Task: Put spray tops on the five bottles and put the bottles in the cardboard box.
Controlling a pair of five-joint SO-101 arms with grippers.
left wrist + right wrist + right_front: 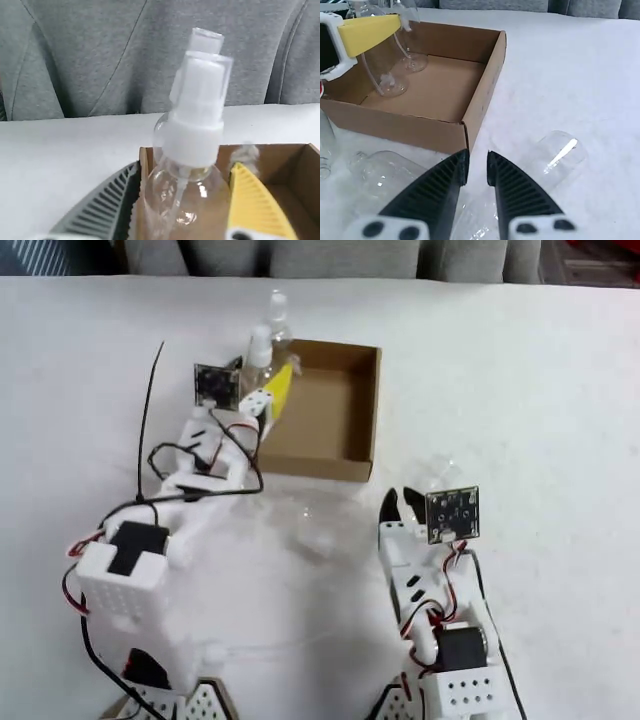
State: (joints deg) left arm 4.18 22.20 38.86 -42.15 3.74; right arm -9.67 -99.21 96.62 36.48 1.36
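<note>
The cardboard box [345, 455] sits mid-table. In its corner nearest the left arm stand two clear bottles with white spray tops. My left gripper [262, 390] [185, 170] is shut on the nearer bottle [258, 355] [192, 125], with the grey and yellow fingers on either side of its body. The second bottle [277, 320] [206, 40] stands just behind it. My right gripper [395, 505] [477, 162] hovers in front of the box, open with nothing between its black fingers. A topless clear bottle [560, 155] lies on the table just beyond it.
Another topless bottle [320, 525] [380, 175] lies on its side in front of the box between the arms. A further clear bottle [324, 150] lies beside the box's front wall. The box floor [440, 92] beyond the two bottles is bare.
</note>
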